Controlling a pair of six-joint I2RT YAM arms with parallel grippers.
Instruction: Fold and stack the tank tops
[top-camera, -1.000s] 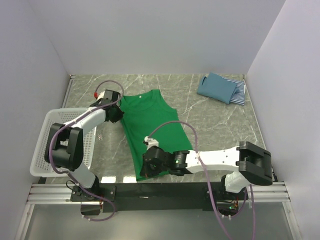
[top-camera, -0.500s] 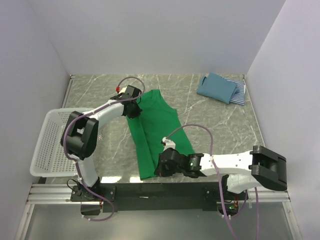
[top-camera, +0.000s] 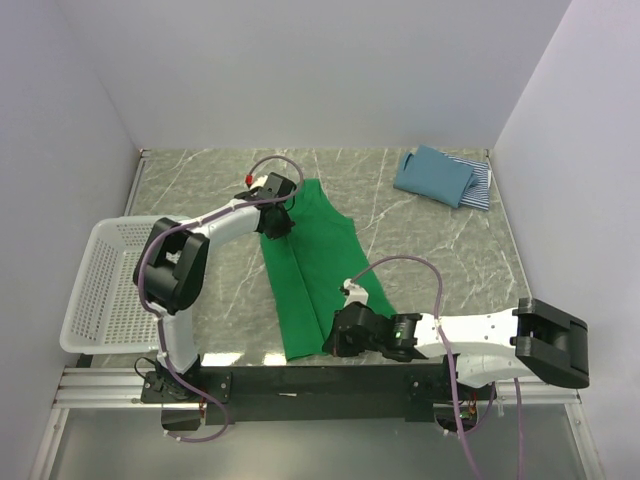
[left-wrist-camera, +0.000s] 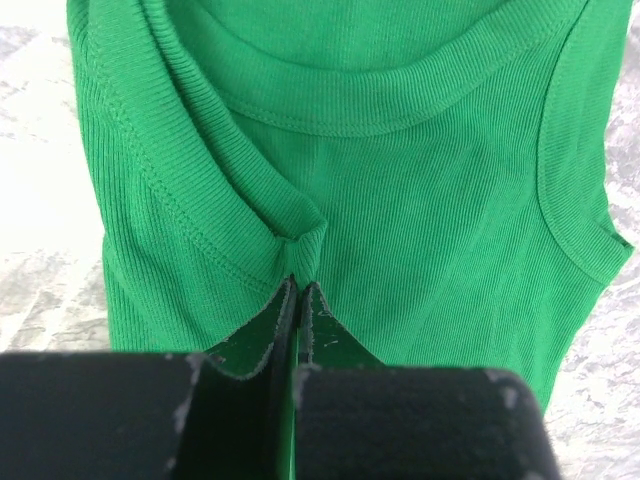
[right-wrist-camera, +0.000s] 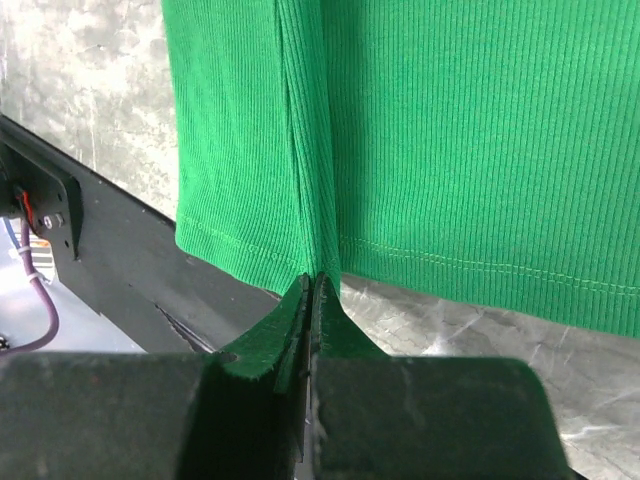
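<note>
The bright green tank top (top-camera: 310, 265) lies lengthwise on the marble table, its left side lifted and folded over toward the right. My left gripper (top-camera: 276, 222) is shut on the fabric by the shoulder strap near the neckline (left-wrist-camera: 300, 275). My right gripper (top-camera: 345, 335) is shut on the bottom hem at the near edge (right-wrist-camera: 315, 275). The green top fills both wrist views (left-wrist-camera: 400, 200) (right-wrist-camera: 450, 130). The teal-blue tank top (top-camera: 432, 174) lies folded at the back right on the striped tank top (top-camera: 481, 187).
A white mesh basket (top-camera: 110, 290) stands at the left edge of the table. The black rail (top-camera: 300, 380) with the arm bases runs along the near edge. White walls close in the back and both sides.
Both grippers have moved to the right, carrying the green top's left edge over its middle. The top is now narrower and doubled lengthwise.
</note>
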